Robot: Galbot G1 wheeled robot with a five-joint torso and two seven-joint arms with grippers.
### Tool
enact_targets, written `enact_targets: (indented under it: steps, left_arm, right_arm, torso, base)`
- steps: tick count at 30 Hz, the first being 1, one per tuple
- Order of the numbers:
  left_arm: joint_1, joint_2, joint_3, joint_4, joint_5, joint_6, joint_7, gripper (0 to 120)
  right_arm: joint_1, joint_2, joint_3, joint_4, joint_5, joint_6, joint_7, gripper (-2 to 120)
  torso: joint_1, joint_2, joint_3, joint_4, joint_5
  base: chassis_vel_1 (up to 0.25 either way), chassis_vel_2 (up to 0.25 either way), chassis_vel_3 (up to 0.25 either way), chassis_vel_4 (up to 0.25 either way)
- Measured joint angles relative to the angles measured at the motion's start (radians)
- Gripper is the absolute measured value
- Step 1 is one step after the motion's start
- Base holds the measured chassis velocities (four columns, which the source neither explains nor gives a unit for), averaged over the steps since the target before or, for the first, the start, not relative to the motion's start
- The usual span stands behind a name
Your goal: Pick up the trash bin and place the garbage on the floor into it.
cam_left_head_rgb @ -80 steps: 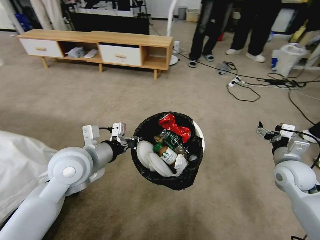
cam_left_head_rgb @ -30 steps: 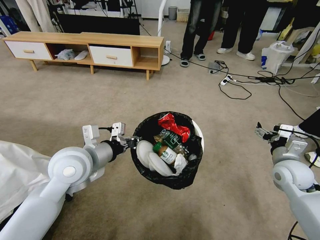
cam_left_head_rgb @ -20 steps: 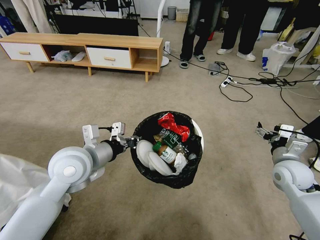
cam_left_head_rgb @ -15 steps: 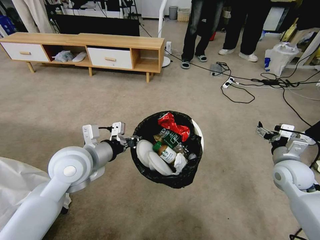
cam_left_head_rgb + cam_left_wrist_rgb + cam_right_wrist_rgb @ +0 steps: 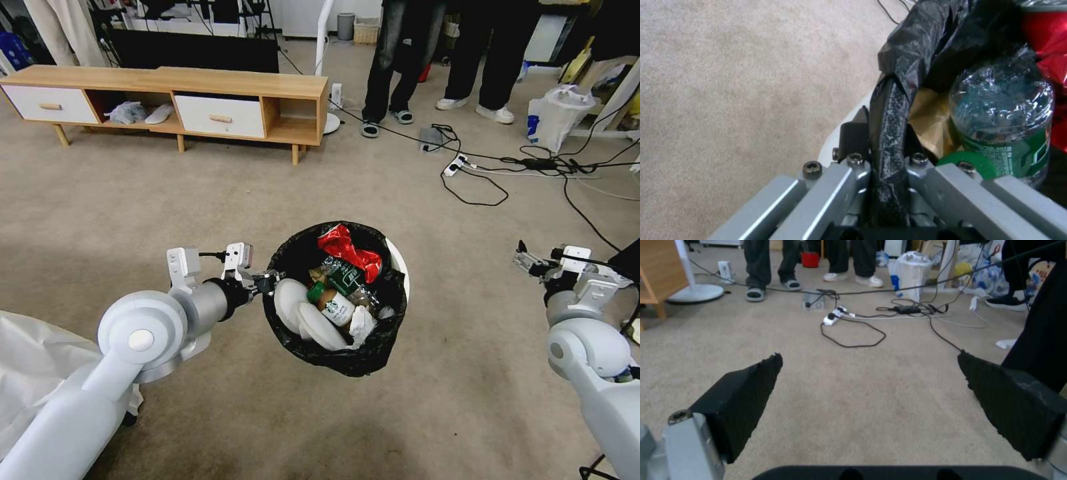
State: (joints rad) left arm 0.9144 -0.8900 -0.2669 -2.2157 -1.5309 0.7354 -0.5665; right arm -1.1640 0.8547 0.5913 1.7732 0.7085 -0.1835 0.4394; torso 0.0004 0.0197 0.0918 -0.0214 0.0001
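Your left gripper (image 5: 269, 279) has its fingers (image 5: 853, 140) clamped on the near-left rim of the trash bin (image 5: 399, 263), one finger outside the white wall and one inside, with the black bag (image 5: 925, 43) pinched between them. The bin hangs above the floor (image 5: 200, 200), upright and full: the garbage (image 5: 337, 287) inside includes a crushed red can (image 5: 347, 250), a clear bottle with a green label (image 5: 1002, 113), a brown-drink bottle (image 5: 330, 305), brown paper (image 5: 927, 123) and white tissue (image 5: 362, 325).

Your right gripper (image 5: 871, 393) hovers off to the right, well apart from the bin, its fingers (image 5: 746, 396) spread wide with nothing between them and bare carpet below.

Farther out, a white sheet (image 5: 33, 360) lies at your left side. Ahead on the left stands a low wooden TV cabinet (image 5: 200, 100). Ahead on the right, black cables and a power strip (image 5: 457, 165) trail across the carpet, with a white plastic shopping bag (image 5: 557, 117) beyond them. A small grey bin (image 5: 345, 25) stands far back.
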Motion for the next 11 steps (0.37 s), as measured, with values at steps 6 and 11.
enact_targets:
  steps: [6,11]
  left_arm:
    - [0.007,-0.001,-0.002,-0.001,0.0,0.0,0.0,2]
    - [0.01,-0.001,-0.004,-0.002,0.0,0.0,0.0,2]
  right_arm:
    - [0.003,0.004,-0.005,-0.001,-0.002,0.0,0.0,100]
    - [0.001,0.003,-0.005,-0.001,-0.003,0.0,-0.001,100]
  torso:
    - [0.0,0.0,0.0,0.0,0.0]
    - [0.0,0.0,0.0,0.0,-0.0001]
  base:
    - [0.0,0.0,0.0,0.0]
    - [0.0,0.0,0.0,0.0]
